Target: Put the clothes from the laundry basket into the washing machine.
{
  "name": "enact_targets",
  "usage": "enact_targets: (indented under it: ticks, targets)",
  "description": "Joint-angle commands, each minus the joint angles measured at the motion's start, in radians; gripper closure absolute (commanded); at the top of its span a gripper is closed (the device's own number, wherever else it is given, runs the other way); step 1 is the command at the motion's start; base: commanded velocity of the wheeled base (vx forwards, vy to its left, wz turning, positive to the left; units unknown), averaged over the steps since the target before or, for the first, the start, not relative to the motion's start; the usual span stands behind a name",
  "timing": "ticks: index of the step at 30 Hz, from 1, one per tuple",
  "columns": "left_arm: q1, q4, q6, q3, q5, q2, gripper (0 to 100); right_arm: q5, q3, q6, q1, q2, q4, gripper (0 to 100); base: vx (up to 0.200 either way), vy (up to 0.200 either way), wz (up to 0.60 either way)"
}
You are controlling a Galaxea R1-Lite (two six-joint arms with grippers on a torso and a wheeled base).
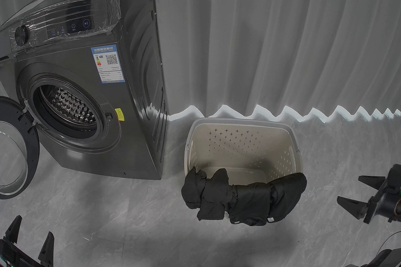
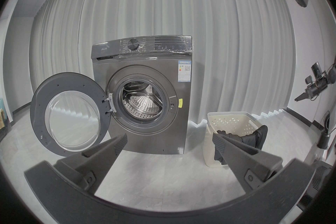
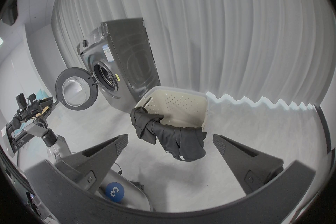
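Note:
A grey front-loading washing machine stands on the floor at the left, its round door swung open and the drum showing bare metal. A cream laundry basket stands to its right. Black clothes hang over the basket's near rim. My left gripper is open at the lower left, well short of the machine. My right gripper is open at the right, beside the basket and apart from it. In the left wrist view the machine and basket lie ahead; the right wrist view faces the clothes.
White curtains hang behind the machine and basket. Grey marble floor lies open in front of both. The open door juts out toward my left arm.

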Motion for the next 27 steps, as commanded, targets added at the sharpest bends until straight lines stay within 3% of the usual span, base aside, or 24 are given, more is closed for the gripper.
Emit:
enact_targets:
  ticks: [1,5,7,9,15,22,27]
  targets:
    - [0.0,0.0,-0.001,0.018,0.002,-0.018,0,0.008,0.013,0.001,0.066,0.462,-0.242,0,0.0,-0.2,0.0]
    - [0.0,0.0,-0.001,0.018,0.002,-0.018,0,0.008,0.011,0.051,0.079,0.565,-0.342,0,0.0,-0.15,0.0]
    - [-0.002,0.0,-0.001,0.018,0.002,-0.018,0,0.008,0.004,0.113,0.112,0.638,-0.409,0,0.0,0.0,0.0]
    - [-0.002,0.0,-0.001,0.018,0.002,-0.018,0,0.008,0.002,0.139,0.126,0.709,-0.463,0,0.0,0.0,0.0]
    - [-0.002,0.0,-0.001,0.018,0.002,-0.018,0,-0.07,0.007,0.144,0.171,0.956,-0.693,0,0.0,0.0,0.0]
    - [0.0,0.0,-0.001,0.018,0.002,-0.018,0,-0.112,0.004,0.137,0.235,1.181,-1.021,0,0.0,0.0,0.0]
    - [-0.002,0.0,-0.001,0.018,0.002,-0.018,0,-0.158,-0.046,0.134,0.256,1.247,-1.036,0,0.0,0.0,0.0]
